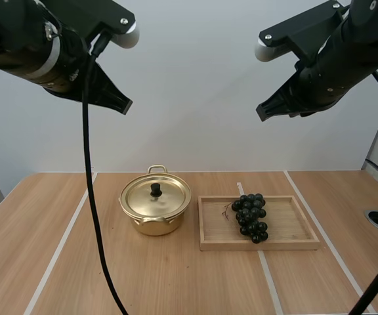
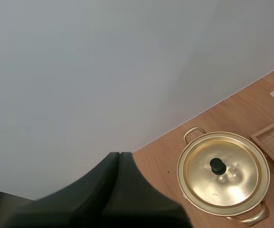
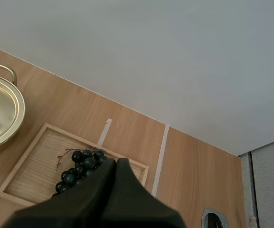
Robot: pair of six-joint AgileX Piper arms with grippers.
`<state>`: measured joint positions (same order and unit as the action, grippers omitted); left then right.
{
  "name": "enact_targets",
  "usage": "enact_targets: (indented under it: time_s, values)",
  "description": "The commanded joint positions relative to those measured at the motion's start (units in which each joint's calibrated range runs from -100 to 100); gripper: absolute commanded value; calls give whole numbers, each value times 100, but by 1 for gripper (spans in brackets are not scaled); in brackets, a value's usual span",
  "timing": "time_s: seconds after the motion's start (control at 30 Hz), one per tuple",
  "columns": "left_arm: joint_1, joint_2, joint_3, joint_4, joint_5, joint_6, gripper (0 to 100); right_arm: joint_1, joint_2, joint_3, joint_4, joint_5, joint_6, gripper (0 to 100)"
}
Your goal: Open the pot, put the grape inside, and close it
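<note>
**A:** From the high view, which step is this?

**B:** The very start, I'd judge. The lid point(image 1: 140, 197) sits on the pot point(image 1: 151, 223), which is near the middle of the table point(image 1: 51, 223), toward its back edge. The grapes point(image 1: 251, 216) lie in the tray point(image 1: 287, 223) just beside the pot, on its right. The left gripper point(image 1: 125, 105) and the right gripper point(image 1: 262, 111) hang high above, both closed and empty.

**A:** And the left wrist view?

**B:** The fingers point(image 2: 103, 185) lie together as one wedge, holding nothing, well above the pot. The lid's black knob point(image 2: 218, 166) is in plain sight. The next move probably calls for spreading them and coming down over that knob.

**A:** And the right wrist view?

**B:** Much the same: the fingers are pressed together with nothing between them, above the grapes in the tray.
</note>
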<state>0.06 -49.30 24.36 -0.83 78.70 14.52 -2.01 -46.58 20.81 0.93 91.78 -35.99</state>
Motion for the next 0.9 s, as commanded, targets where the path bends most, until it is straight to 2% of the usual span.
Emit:
enact_targets:
  time_s: [0.0, 0.33, 0.37, 0.4, 0.47, 0.5, 0.53, 0.6, 0.7, 0.73, 0.77, 0.87]
  values:
    - [8, -26, -66, -165, -483, 15, 0, 15, -30, -58, -27, -55, -52, 0]
    - [8, -14, -66, -217, -552, 15, 0, 15, -30, -58, 7, -211, -91, 0]
    - [8, -14, -66, -184, -552, 15, 0, 15, -30, -58, 7, -276, -103, 8]
    - [8, -14, -66, -190, -552, 15, 0, 15, -30, -58, 7, -311, -141, 21]
    - [8, -14, -66, -181, -538, 15, 0, 15, -30, -58, 7, -332, -229, 57]
    - [8, -14, -66, -181, -538, 28, 4, 15, -30, -58, 7, -348, -302, 87]
    - [8, -14, -66, -193, -538, 99, 8, 15, -30, -58, 7, -398, -316, 100]
    - [8, -14, -66, -247, -538, 315, 20, 15, -30, -58, -6, -455, -360, 100]
    - [8, -14, -66, -470, -533, 757, 64, 15, -30, -58, -14, -471, -361, 100]
    - [8, -14, -66, -545, -533, 865, 85, 15, -30, -58, -14, -471, -361, 100]
    - [8, -14, -66, -611, -533, 948, 100, 15, -30, -58, -14, -471, -352, 100]
    - [8, 48, -66, -633, -444, 982, 100, 15, -30, -58, -14, -471, -352, 100]
